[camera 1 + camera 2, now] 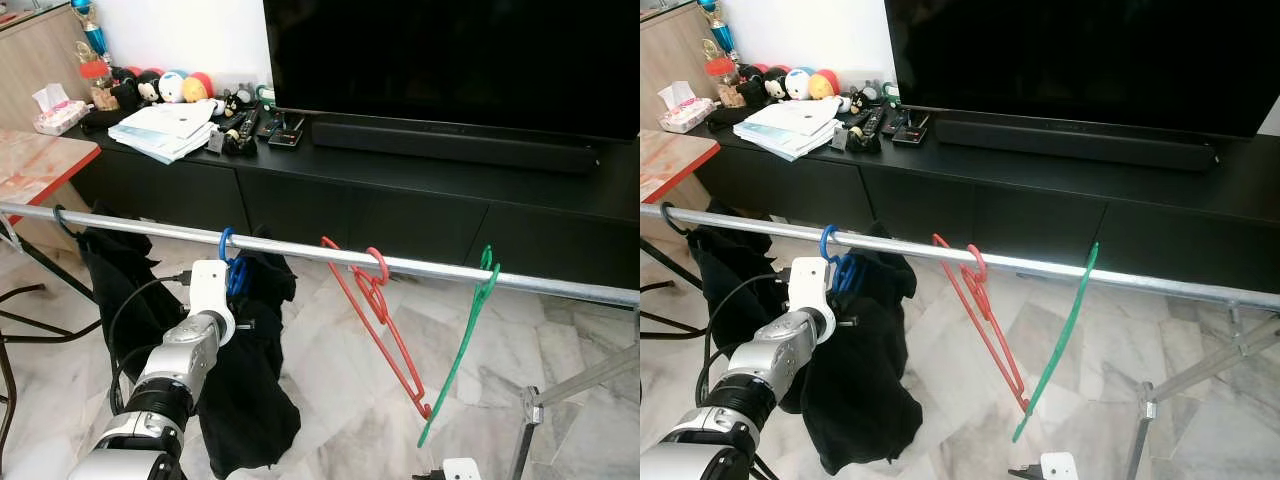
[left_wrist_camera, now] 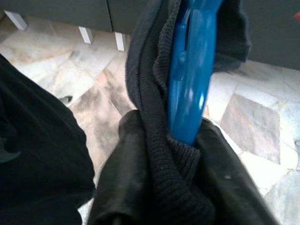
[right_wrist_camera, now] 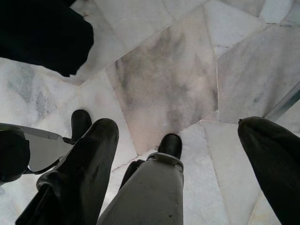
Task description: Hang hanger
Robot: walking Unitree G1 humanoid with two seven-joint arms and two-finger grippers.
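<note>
While clenched on the blue hanger (image 2: 190,84) and its black garment (image 1: 245,400), left hand (image 2: 187,140) at the rail (image 1: 420,266).

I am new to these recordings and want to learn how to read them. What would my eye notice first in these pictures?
First, the long metal rail crossing the room, with a red hanger and a green hanger hanging at its middle. Further left, the left end effector is shut on a blue hanger carrying a dark garment, its hook over the rail. Behind stands a large black television on a low black cabinet.
</note>
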